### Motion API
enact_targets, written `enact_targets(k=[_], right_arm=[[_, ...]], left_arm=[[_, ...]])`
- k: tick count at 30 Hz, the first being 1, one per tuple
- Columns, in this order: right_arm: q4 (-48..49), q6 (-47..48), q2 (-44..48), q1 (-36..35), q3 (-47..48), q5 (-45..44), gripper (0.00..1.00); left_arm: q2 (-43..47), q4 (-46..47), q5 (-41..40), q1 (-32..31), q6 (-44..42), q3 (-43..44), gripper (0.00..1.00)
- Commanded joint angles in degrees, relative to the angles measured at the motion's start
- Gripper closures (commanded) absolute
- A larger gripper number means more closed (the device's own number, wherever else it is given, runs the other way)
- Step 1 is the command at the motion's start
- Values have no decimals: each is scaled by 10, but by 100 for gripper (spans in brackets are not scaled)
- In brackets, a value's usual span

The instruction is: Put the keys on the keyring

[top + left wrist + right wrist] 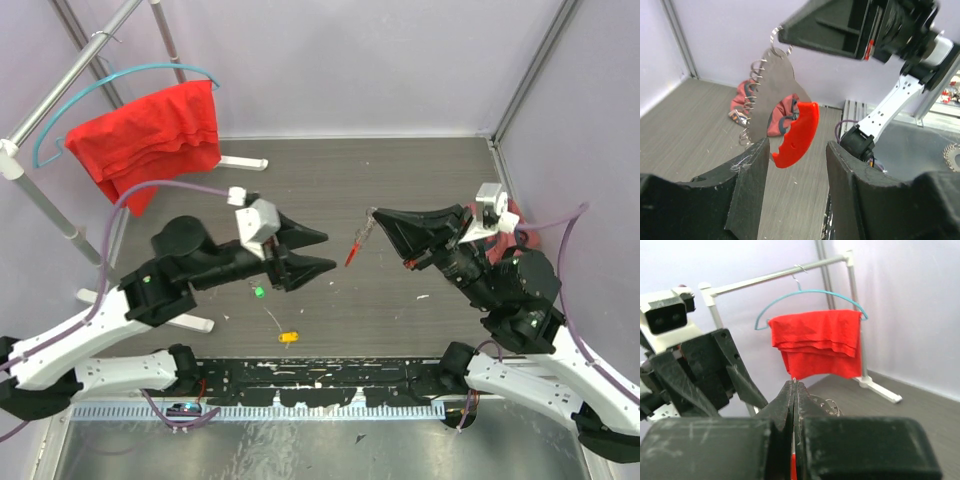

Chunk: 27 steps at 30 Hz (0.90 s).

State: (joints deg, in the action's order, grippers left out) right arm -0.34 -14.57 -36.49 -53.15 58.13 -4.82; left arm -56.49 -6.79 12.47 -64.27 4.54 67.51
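As the right gripper [374,214] pinches the top of the keyring [354,247], a flat silver-grey metal plate with small wire rings along its edge and a red end, the piece hangs clear of the dark wood-grain table [400,170] near the centre of the overhead view. Its fingers press flat together in the right wrist view, clamped on the wire.

At nine o'clock from the keyring, the left gripper [328,250] faces it with jaws spread and nothing between them. The left wrist view frames the red end just beyond the two black fingers [747,185].

Two small keys lie on the table: a green-tagged key [258,291] at about eight o'clock from the left gripper, and an orange-tagged key [288,337] at about seven o'clock. Neither appears threaded. A red cloth [150,135] hangs at ten o'clock.

The ring looks presented for a handover or a steadying grip. The next move likely calls for the left jaws to close squarely on the red end, without twisting the flat metal plate, before any key is fetched.
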Motion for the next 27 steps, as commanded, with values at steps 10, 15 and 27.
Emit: enact_targets(k=[10, 15, 27], right_arm=[[359, 159, -36, 1, -97, 386, 99], [377, 220, -80, 1, -81, 481, 99], [324, 285, -147, 1, -23, 600, 99]], left_arm=[[151, 59, 33, 0, -44, -83, 47], [175, 72, 111, -1, -101, -112, 51], [216, 95, 122, 0, -146, -149, 74]])
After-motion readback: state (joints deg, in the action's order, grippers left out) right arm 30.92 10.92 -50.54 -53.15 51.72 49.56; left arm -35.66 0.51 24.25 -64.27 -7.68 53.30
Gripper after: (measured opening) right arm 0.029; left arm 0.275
